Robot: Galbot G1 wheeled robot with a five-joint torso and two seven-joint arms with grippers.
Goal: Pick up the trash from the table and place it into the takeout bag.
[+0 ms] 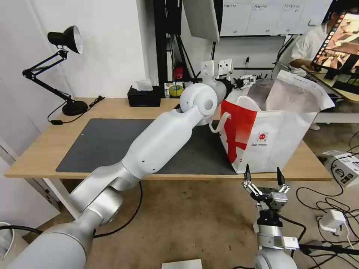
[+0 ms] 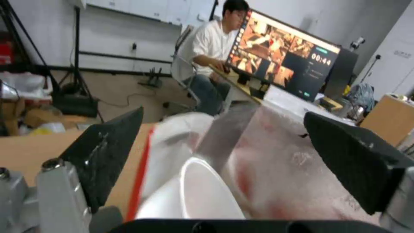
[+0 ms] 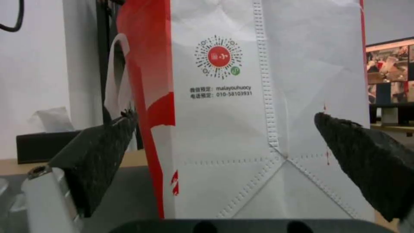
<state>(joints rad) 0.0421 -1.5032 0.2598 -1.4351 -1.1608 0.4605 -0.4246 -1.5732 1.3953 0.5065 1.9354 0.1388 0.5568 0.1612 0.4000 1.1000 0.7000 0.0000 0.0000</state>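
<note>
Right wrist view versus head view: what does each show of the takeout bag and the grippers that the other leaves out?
Right wrist view alone: the printed text under the round red logo and the stitched seams on the bag's side.

Head view alone: the left tool reaching over the bag's open top, the foil lining, the dark grey mat and the desk lamp.

Both: the takeout bag upright on the table, the open right tool low in front of it, and the black tissue box.
</note>
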